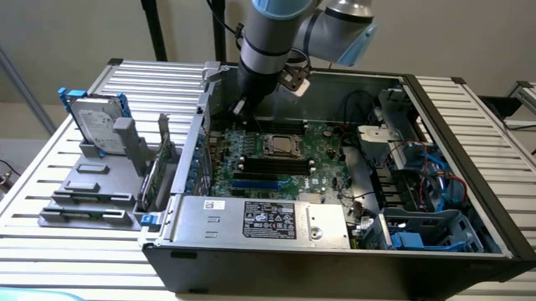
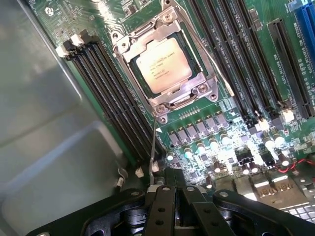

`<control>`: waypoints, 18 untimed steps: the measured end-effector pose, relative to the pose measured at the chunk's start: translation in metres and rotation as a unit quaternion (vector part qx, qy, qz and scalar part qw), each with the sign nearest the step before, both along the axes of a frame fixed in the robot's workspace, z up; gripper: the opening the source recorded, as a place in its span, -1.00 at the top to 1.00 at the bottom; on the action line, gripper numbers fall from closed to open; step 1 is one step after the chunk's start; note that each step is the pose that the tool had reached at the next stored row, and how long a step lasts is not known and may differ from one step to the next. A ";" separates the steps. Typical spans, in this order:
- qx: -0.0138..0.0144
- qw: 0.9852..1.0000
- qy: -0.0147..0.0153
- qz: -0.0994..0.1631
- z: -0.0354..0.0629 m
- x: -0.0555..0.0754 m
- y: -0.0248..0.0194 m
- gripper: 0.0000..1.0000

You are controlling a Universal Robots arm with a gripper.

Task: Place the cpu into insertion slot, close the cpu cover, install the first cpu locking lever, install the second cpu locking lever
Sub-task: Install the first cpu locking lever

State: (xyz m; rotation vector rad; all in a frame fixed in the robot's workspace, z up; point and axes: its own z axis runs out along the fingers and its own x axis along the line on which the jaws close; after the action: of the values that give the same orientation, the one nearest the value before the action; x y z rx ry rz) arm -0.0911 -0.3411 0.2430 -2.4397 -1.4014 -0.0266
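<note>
The cpu (image 2: pixel 163 66), a pale tan square chip, lies flat in the insertion slot (image 1: pixel 280 145) on the green motherboard (image 2: pixel 236 29). The silvery cpu cover (image 2: pixel 129 48) is down around it, framing the chip in its window. One thin wire locking lever (image 2: pixel 153 147) stands up from the socket's corner, and its free end reaches the tips of my gripper (image 2: pixel 171 186). The black fingers (image 2: pixel 165 211) are shut together; whether they pinch the lever I cannot tell. A second wire lever (image 2: pixel 211 66) lies along the socket's other side. In the exterior view the gripper (image 1: pixel 240 106) hangs inside the case, beyond the socket.
Long black memory slots (image 2: pixel 113 93) flank the socket on both sides. The grey case wall (image 2: pixel 44 128) stands close beside the gripper. A power supply box (image 1: pixel 263 219) sits at the case front, cables and a blue drive bay (image 1: pixel 423 232) at the exterior view's right, a hard drive (image 1: pixel 94 125) outside.
</note>
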 end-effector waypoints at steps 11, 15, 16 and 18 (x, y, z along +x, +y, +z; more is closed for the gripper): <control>0.018 0.998 0.002 -0.056 0.0004 -0.002 0.0000 0.79; 0.023 0.997 0.002 -0.078 0.0008 -0.003 0.0000 0.79; 0.025 0.996 0.002 -0.083 0.0012 -0.003 0.0000 0.79; 0.027 0.995 0.002 -0.094 0.0019 -0.003 0.0000 0.79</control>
State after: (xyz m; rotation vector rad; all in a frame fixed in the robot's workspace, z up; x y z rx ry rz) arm -0.0942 -0.3412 0.2448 -2.5165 -1.1498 -0.1009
